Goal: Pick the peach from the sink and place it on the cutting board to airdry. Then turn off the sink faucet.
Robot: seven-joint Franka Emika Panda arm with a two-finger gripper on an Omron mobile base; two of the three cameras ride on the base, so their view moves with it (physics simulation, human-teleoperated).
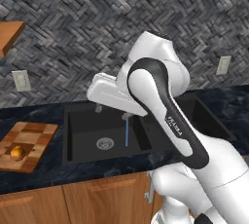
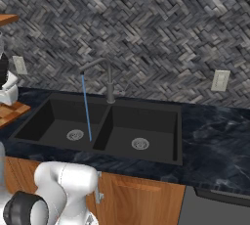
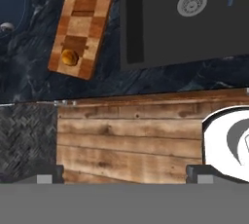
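Starting with the left base view: the peach (image 1: 17,153) sits on the cutting board (image 1: 29,140), toward its near left part. The board lies flat on the dark counter (image 1: 29,179), just left of the sink (image 1: 73,121), with its left edge cut off by the frame. The arm's white and dark links cross the middle of the picture and hide the sink faucet and most of the right basin. A thin blue water stream (image 1: 127,133) falls into the left basin, right of the round drain (image 1: 104,143). The hand itself shows just left of the arm link, above the sink, its fingers set apart.

Right base view: sink faucet (image 2: 108,79) stands upright behind the divider between the basins, spout angled left; the stream drops from its tip. Only a corner of the board shows at the left edge; peach out of frame.

Hand view: looking down from well above and on the near side of the counter. The peach lies on the board, near one end of the board's long axis, far from the gripper (image 3: 124,175). Both dark fingertips (image 3: 48,174) show at the bottom, set wide apart, nothing between them. Below the counter edge, wooden planks (image 3: 126,140).
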